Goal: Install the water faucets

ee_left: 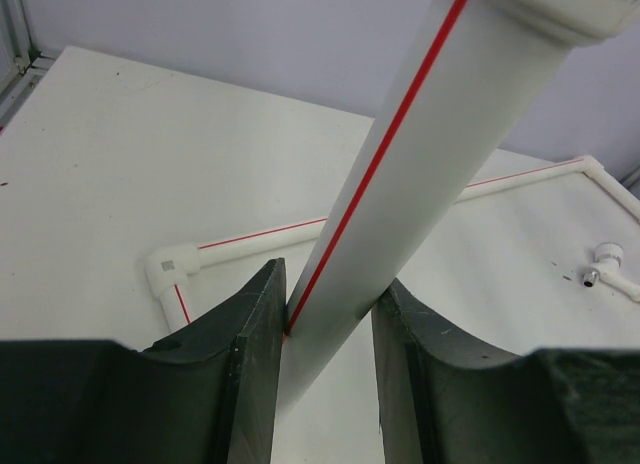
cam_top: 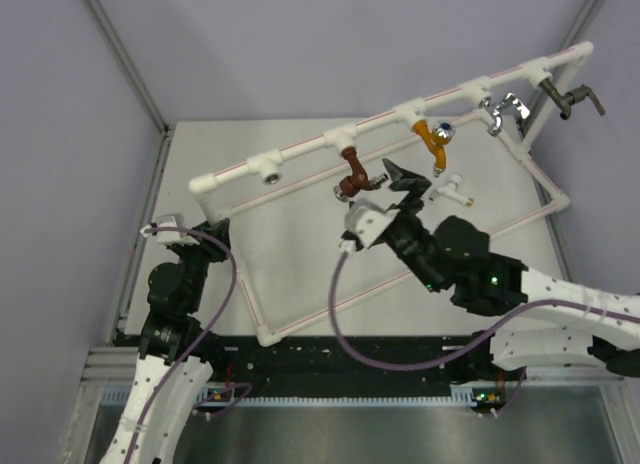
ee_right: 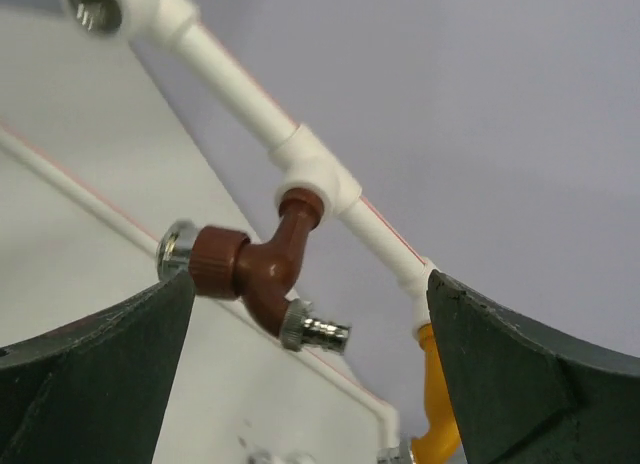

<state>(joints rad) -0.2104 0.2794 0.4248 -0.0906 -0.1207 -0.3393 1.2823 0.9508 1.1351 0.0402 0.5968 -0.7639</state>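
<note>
Left tool point(ee_left: 330, 280) is closed on the slanted end leg of the pipe frame point(ee_left: 420, 174), with the tube pinched between both fingers. This hold is judged to be a brace, keeping the frame from turning or tipping while fittings are worked at the rail. Right tool point(cam_top: 405, 180) has its fingers apart and grips nothing. It sits just beside the reddish-brown faucet point(ee_right: 262, 268), which the wrist view shows framed between the two fingers. That faucet hangs with its threaded end in a tee on the upper rail and its silver tip pointing outward; how tightly it is seated cannot be told. The white faucet point(cam_top: 452, 190) lies loose on the surface point(cam_top: 300, 234) inside the frame, near the right tool. Further along the rail hang a yellow faucet point(cam_top: 433, 140), a silver faucet point(cam_top: 506, 111) and a dark faucet point(cam_top: 570, 97). One empty socket point(cam_top: 268, 169) shows near the left end, the likely seat for the white one. The lower rail lies well below, and the brown faucet is open to approach from the right.
</note>
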